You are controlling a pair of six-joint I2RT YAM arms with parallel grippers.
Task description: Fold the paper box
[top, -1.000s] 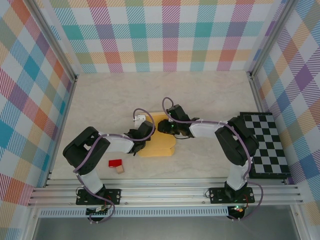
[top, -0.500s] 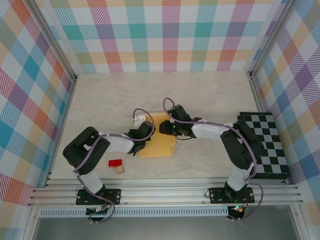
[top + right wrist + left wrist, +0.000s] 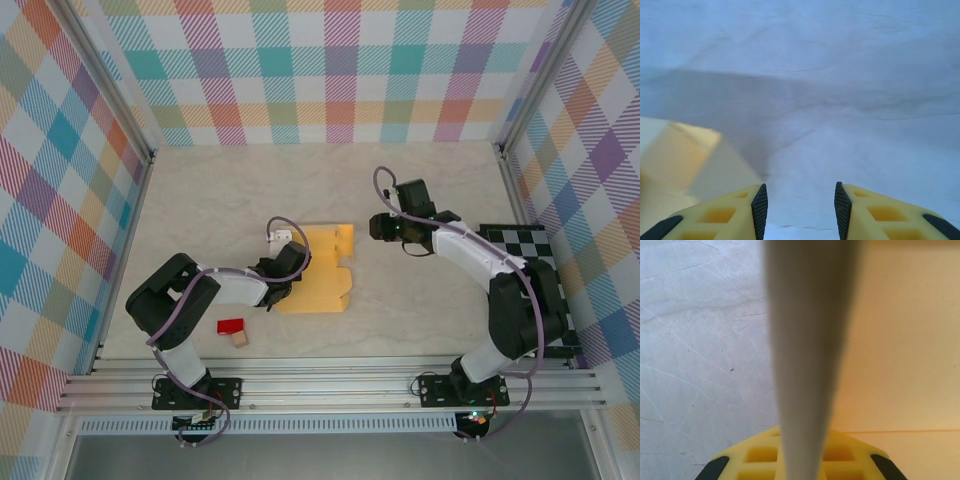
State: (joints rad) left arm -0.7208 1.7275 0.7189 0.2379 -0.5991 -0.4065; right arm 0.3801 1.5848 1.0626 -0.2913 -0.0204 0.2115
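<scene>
Left tool [image 3: 288, 272]: pressed together on the left edge of the paper box [image 3: 322, 275], low against the worktop [image 3: 220, 190]. Right tool [image 3: 381, 228]: spread, gripping nothing, off to the right of the box and clear of it, over bare worktop.

Paper box: lies flat near the middle of the worktop, between the two tools, notched along its right edge.

Left wrist view, close in: yellow fingers [image 3: 760, 456] of the left tool [image 3: 800, 460] meeting on a pale blurred upright strip, apparently card seen edge-on; grey worktop [image 3: 700, 340] to its left, pale yellow-orange box [image 3: 900, 350] to its right.

Right wrist view: right tool [image 3: 800, 200] with an open gap and bare worktop [image 3: 840, 75] showing through it; one blurred corner of the box [image 3: 685, 150] at lower left, apart from the fingers.

Overhead view, wider layout: small red block [image 3: 231, 326] and tan cube [image 3: 240, 340] side by side near the left arm, below and left of the box; checkered board [image 3: 535, 290] at the right edge of the worktop.
</scene>
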